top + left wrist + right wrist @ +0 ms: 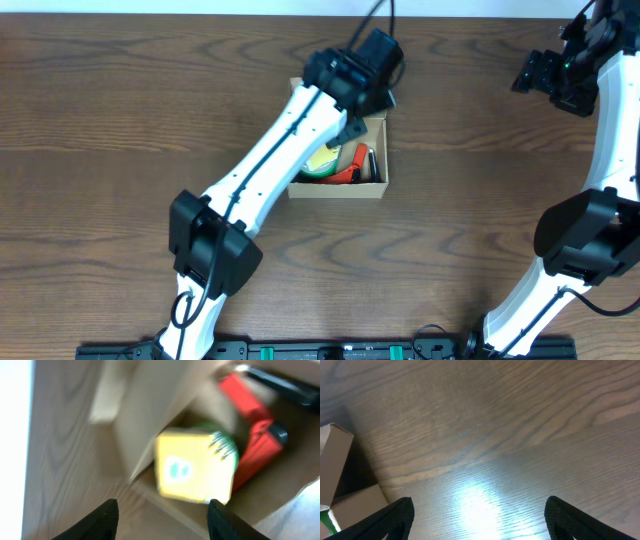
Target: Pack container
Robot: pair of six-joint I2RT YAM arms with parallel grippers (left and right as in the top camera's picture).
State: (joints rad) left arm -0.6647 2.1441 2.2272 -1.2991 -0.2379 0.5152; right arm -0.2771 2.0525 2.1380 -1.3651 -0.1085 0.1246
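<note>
The brown cardboard container (pixel 376 184) sits at the table's middle, lid open, and also shows in the left wrist view (pixel 150 420). Inside lie a yellow block (pixel 194 466) with a green item beneath it, a red object (pixel 255 435) and a black item (pixel 285 385). In the overhead view the yellow-green piece (pixel 322 162) and red piece (pixel 357 165) show beside the arm. My left gripper (pixel 162 517) is open and empty, well above the box's opening. My right gripper (pixel 477 520) is open and empty over bare wood at the far right (pixel 540 72).
The box's flap (pixel 332 460) shows at the left edge of the right wrist view. My left arm (pixel 280 150) lies across the box's left half and hides part of it. The table's white far edge runs along the top.
</note>
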